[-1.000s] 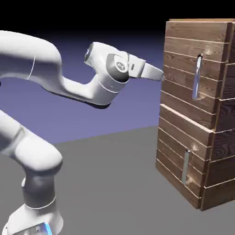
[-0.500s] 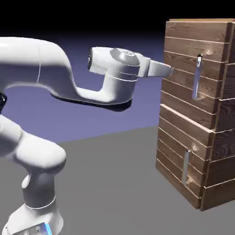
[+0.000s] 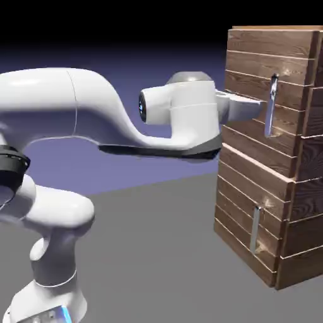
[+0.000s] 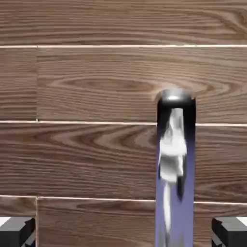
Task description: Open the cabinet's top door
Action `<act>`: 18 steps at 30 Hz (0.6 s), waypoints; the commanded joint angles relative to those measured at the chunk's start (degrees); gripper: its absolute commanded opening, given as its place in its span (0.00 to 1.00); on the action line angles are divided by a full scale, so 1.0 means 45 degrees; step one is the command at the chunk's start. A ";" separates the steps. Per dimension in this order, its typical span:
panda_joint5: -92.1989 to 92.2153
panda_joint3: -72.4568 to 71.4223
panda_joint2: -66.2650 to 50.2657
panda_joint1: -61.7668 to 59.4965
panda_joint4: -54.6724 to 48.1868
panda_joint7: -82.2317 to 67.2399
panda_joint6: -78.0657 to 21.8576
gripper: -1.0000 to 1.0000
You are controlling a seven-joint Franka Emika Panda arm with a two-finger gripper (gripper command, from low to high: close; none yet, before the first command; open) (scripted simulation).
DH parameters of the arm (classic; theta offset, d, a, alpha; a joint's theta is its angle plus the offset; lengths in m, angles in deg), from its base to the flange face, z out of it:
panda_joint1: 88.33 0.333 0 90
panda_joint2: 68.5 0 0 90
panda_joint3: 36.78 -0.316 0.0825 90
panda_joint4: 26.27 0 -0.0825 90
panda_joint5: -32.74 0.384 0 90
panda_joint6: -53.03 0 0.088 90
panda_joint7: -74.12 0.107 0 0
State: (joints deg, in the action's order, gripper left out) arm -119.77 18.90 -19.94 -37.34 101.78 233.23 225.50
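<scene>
Tool [image 3: 260, 105] level, jaws spread wide and empty, fingertips [image 4: 17, 230] flanking the long silver handle [image 3: 270, 106] of the top door [image 3: 265, 94] without visible contact. Door sits closed, flush in the upper part of the cabinet [image 3: 296, 208], which stands on the grey counter [image 3: 158, 252] at the exterior view's right

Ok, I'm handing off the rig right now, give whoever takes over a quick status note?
Gripper: open, empty, level, facing the top door, close to its long silver handle.
In the hand view the handle sits right of centre between the fingertips, not yet gripped.
Cabinet: both doors shut.
Done: approach only.
Left: centre on the handle, close, pull the door open.
</scene>
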 commanded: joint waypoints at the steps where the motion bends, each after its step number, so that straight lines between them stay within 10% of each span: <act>1: -0.0554 0.0202 0.0058 0.0183 -0.0120 0.0424 -0.0006 0.50; 11: -0.2053 0.2285 -0.0624 0.3014 -0.2073 0.1532 -0.0299 0.50; 12: -0.2053 0.2285 -0.0624 0.3015 -0.2073 0.1532 -0.0299 0.00; 18: -0.0882 0.0518 -0.1064 0.0708 -0.0489 0.1525 -0.1475 0.00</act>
State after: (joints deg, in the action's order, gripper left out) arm -123.75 21.23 -24.73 -34.15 99.56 240.08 218.91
